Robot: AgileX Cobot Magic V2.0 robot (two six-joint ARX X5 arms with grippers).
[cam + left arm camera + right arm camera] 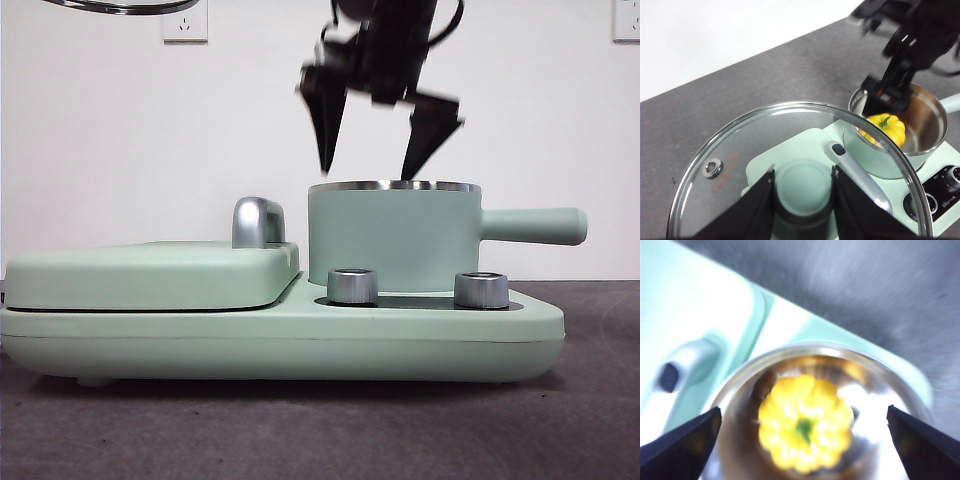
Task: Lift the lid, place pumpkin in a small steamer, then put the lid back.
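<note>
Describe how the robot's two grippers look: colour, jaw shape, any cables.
Both are black. The right gripper has two jaws that taper to sharp points, with dark cables looping behind its body. The left gripper shows flat, matte black, wedge-shaped jaws. No markings are readable on either.

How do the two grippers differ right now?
The left gripper is shut on the lid's mint-green knob, holding it up off to the side; the right gripper is open and holds nothing. The left is away from the small steamer; the right hangs just above its rim, over the pumpkin inside. Both have two black jaws.
</note>
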